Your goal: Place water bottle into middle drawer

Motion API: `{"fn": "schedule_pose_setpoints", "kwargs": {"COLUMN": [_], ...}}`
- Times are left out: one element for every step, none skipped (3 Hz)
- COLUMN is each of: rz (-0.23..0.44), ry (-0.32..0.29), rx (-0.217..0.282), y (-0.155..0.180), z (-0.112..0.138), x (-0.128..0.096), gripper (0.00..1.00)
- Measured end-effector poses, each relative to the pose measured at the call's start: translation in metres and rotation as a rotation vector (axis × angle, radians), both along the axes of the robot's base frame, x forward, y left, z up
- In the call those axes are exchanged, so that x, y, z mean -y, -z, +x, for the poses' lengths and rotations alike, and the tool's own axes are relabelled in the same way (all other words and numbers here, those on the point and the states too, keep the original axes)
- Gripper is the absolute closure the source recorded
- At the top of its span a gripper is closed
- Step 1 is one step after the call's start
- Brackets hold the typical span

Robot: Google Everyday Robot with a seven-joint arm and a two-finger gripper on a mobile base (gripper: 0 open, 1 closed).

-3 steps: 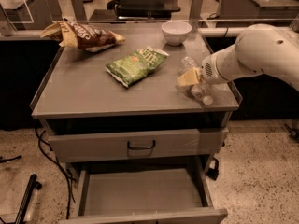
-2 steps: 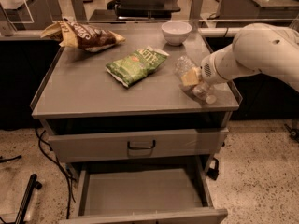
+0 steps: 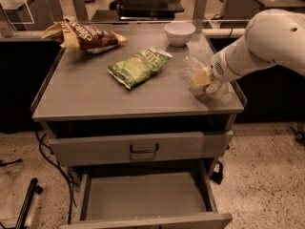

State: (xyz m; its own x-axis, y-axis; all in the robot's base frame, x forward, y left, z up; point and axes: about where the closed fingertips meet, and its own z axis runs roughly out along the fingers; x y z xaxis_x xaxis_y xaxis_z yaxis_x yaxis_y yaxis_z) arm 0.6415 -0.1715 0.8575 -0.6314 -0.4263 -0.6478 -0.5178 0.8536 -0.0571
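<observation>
The water bottle (image 3: 193,68), clear and crinkled, lies tilted on the right side of the cabinet top (image 3: 95,94), close to the right edge. My gripper (image 3: 205,76) comes in from the right on the white arm (image 3: 267,42) and sits right at the middle of the bottle, its yellowish tip against it. The middle drawer (image 3: 143,197) stands pulled out below, its flat grey floor bare. Above it is a closed drawer front with a black bar handle (image 3: 144,149).
A green chip bag (image 3: 138,67) lies mid-top. A brown chip bag (image 3: 86,36) lies at the back left. A white bowl (image 3: 179,33) stands at the back, just behind the bottle. Cables (image 3: 52,156) hang at the cabinet's left. More tables stand behind.
The gripper and arm have shifted slightly to the right at the bottle. The bottle seems to lean over a little more. Bags, bowl and drawers have not moved.
</observation>
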Motion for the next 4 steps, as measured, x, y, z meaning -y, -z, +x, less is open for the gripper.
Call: {"fn": "schedule_pose_setpoints", "kwargs": {"rz": [0.034,0.012,0.001,-0.006], "ry": [-0.134,-0.213,-0.289,-0.428], "rx": [-0.038,-0.020,-0.012,0.019], "y": [-0.014,-0.038,-0.030,-0.031], "z": [-0.007,-0.011,-0.018,-0.036], "x": [0.002,0.002,-0.007,-0.013], "gripper": [1.00,1.00,1.00,1.00]}}
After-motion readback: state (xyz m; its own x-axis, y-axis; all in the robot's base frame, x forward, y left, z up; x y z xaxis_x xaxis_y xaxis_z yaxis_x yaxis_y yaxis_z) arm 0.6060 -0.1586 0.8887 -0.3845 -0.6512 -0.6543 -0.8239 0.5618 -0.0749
